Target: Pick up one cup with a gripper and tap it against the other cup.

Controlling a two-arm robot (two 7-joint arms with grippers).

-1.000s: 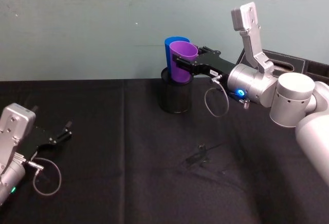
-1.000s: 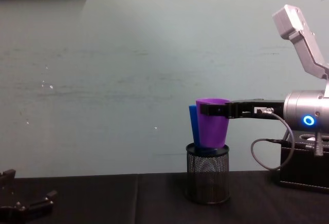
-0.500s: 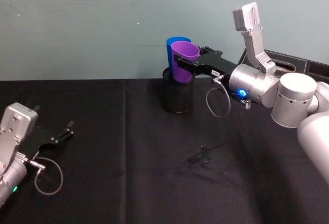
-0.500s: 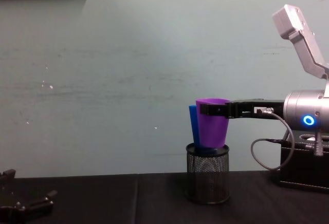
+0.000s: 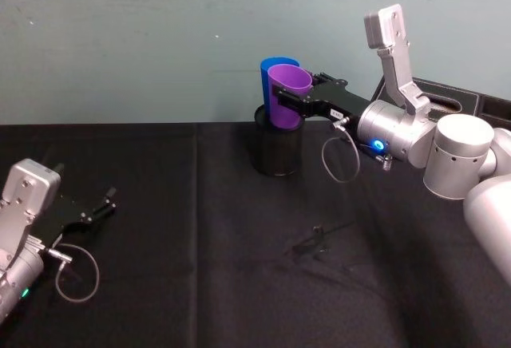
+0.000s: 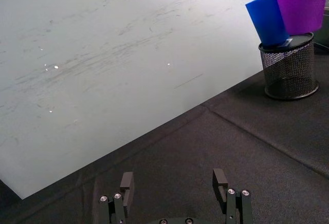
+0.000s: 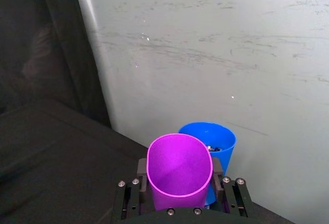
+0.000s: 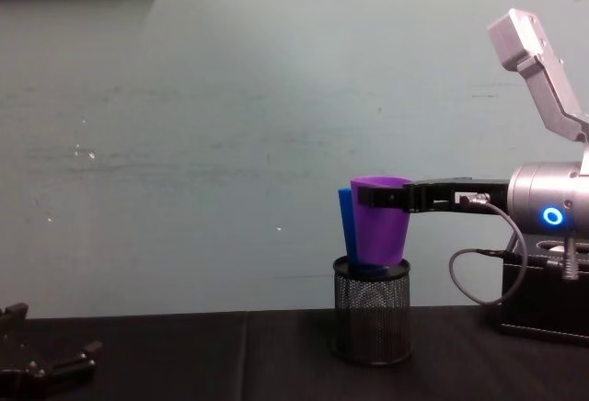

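The purple cup [image 8: 379, 231] covers most of the blue cup [image 8: 344, 226], and the mesh holder [image 8: 371, 323] is below both; whether they touch, I cannot tell. On the bench [image 5: 160, 268], a small dark thing [image 5: 313, 241] is too small to name.

Far back on the table [image 5: 200, 244], the other cup [image 5: 267, 73] stands in the pen holder [image 5: 275, 155], the held cup [image 5: 289, 86] before it.

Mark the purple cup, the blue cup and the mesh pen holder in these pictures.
purple cup [image 8: 380, 235]: chest view, on its side wall, lower half.
blue cup [image 6: 267, 19]: left wrist view, middle of its side wall.
mesh pen holder [image 8: 371, 323]: chest view, front of its mesh wall.
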